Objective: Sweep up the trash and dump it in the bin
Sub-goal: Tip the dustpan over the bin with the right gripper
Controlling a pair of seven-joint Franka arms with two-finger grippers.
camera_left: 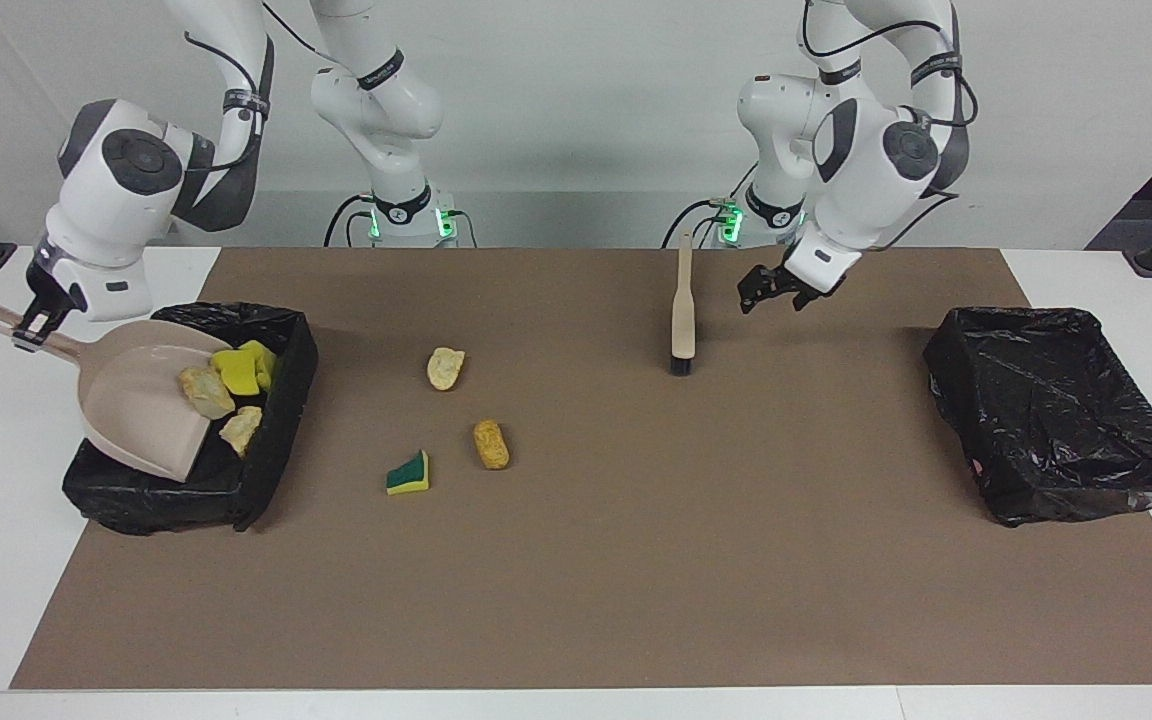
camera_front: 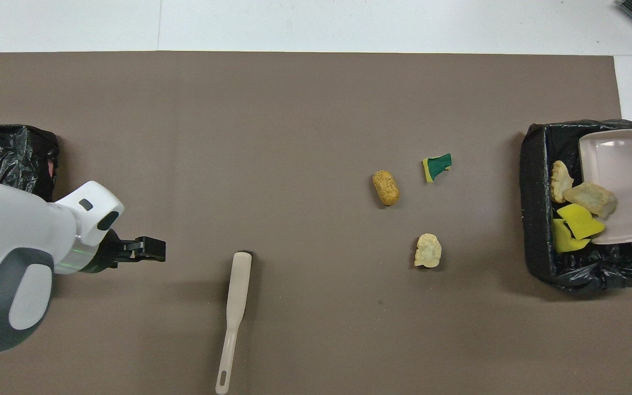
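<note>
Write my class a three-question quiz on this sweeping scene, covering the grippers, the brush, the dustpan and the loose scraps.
1. True or false: the left gripper is shut on the beige long-handled brush.
2. How many small trash scraps lie loose on the brown mat? A two, B three, C five.
3. Fill in: the right gripper holds the beige plastic dustpan tipped over the black-lined ____.
Key: 1 false, it is open, apart from the brush; 2 B; 3 bin, at the right arm's end.

Bright even light, soft shadows, sharp focus.
</note>
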